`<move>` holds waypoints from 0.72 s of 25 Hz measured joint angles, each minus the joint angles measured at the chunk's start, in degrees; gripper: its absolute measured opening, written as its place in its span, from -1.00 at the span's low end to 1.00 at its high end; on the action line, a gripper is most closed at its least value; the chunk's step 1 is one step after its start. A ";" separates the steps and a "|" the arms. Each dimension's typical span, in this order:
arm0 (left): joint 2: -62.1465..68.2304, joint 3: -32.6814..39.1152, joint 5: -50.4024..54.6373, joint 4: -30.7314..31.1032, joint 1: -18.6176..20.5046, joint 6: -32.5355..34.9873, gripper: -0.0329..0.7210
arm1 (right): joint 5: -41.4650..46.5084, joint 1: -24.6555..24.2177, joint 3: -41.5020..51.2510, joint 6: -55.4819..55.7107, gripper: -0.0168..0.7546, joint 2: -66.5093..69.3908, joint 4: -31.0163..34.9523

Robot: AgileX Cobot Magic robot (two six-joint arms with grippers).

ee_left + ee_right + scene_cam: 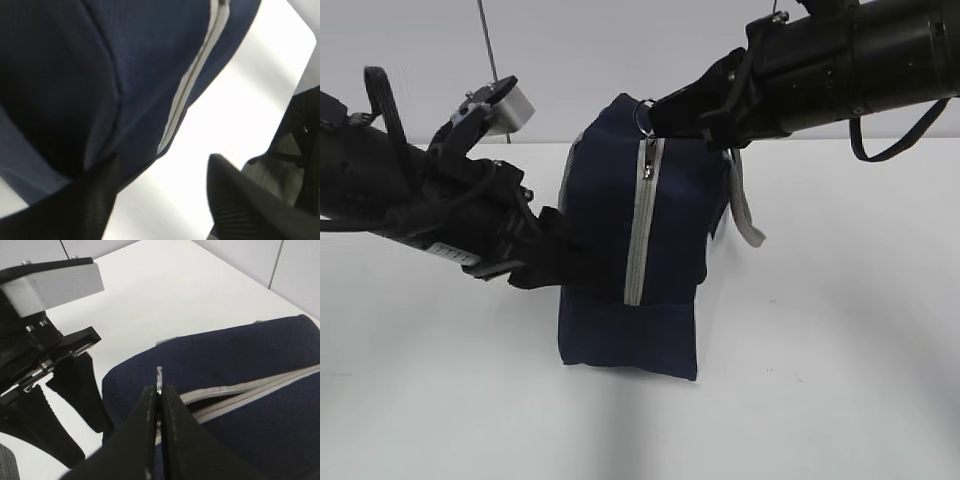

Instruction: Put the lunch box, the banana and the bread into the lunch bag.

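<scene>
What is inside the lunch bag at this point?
Cannot be seen. The lunch bag shows only a narrow dark gap at the zipper, whose ring the shut right claw pinches; navy fabric covers any contents.

2 matte black arms (pixel 860 60) with looped black cables, ribbed black claw fingers (pixel 95 200) and a grey wrist block (pixel 50 285).

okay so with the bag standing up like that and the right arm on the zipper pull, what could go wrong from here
1. The right gripper pinches only the thin metal ring pull; it could slip out.
2. The left gripper looks open beside the upright navy-blue fabric lunch bag, so a pull may tip or drag it.
3. The grey zipper is barely opened and could snag.
</scene>
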 joint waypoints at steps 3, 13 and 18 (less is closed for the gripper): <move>0.00 0.00 -2.87 -1.35 0.00 -0.13 0.31 | 0.00 0.00 0.00 0.00 -1.00 0.00 0.00; -1.01 0.00 -6.25 -1.39 0.00 -0.17 0.41 | 0.31 0.00 0.00 0.00 -1.00 0.00 -0.23; -6.57 0.00 -3.47 11.14 0.00 -3.04 0.38 | 0.36 0.00 0.00 0.04 -1.00 0.00 -0.35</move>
